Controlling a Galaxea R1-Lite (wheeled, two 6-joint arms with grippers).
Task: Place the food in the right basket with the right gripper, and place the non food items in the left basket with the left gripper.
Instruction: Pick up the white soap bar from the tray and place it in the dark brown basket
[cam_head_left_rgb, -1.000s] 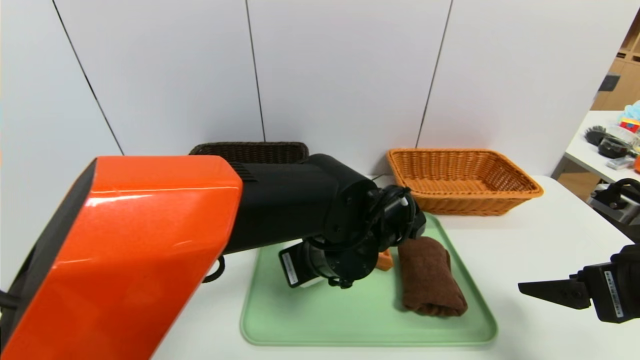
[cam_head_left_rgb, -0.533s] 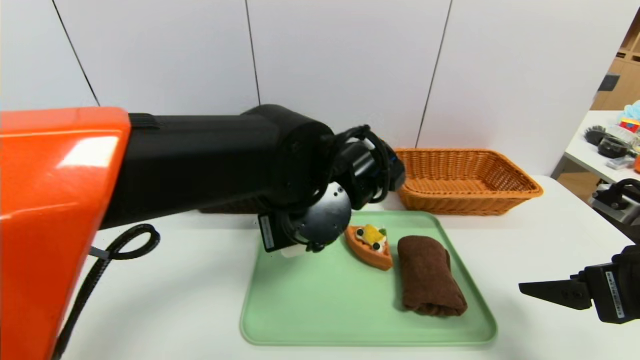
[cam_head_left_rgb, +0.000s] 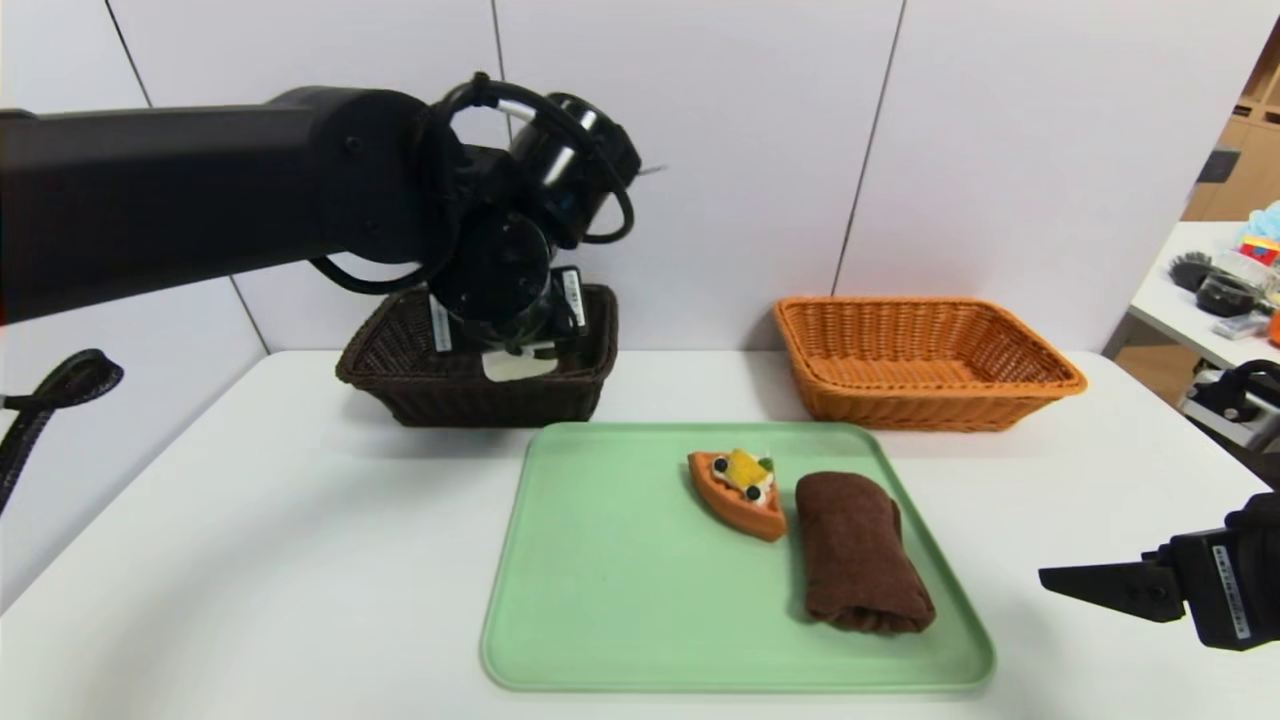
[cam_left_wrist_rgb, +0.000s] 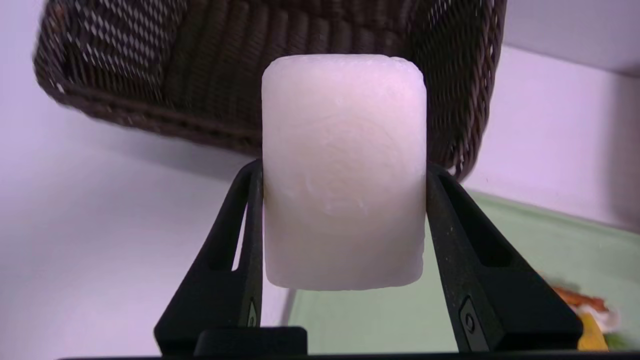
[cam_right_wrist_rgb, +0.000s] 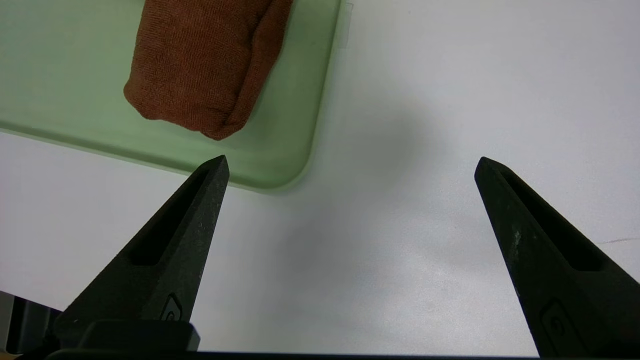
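Note:
My left gripper (cam_head_left_rgb: 515, 362) hangs over the dark brown left basket (cam_head_left_rgb: 400, 385) at the back, shut on a white soap-like block (cam_left_wrist_rgb: 344, 170) whose sides both black fingers (cam_left_wrist_rgb: 240, 235) press. The orange boat-shaped pastry (cam_head_left_rgb: 740, 492), the food, lies on the green tray (cam_head_left_rgb: 620, 600), touching or nearly touching the rolled brown towel (cam_head_left_rgb: 858, 550) on its right. The orange-tan right basket (cam_head_left_rgb: 925, 362) stands empty at the back right. My right gripper (cam_right_wrist_rgb: 350, 165) waits open above bare table off the tray's front right corner, its finger (cam_head_left_rgb: 1095, 582) pointing toward the tray.
White wall panels stand close behind both baskets. A black cable (cam_head_left_rgb: 50, 395) loops at the far left. A side table with clutter (cam_head_left_rgb: 1230, 290) sits beyond the table's right edge. White tabletop (cam_head_left_rgb: 280, 540) stretches left of the tray.
My left arm has lifted off the tray and swung back and left with the white block, from beside the pastry to over the dark basket. The right arm has not moved.

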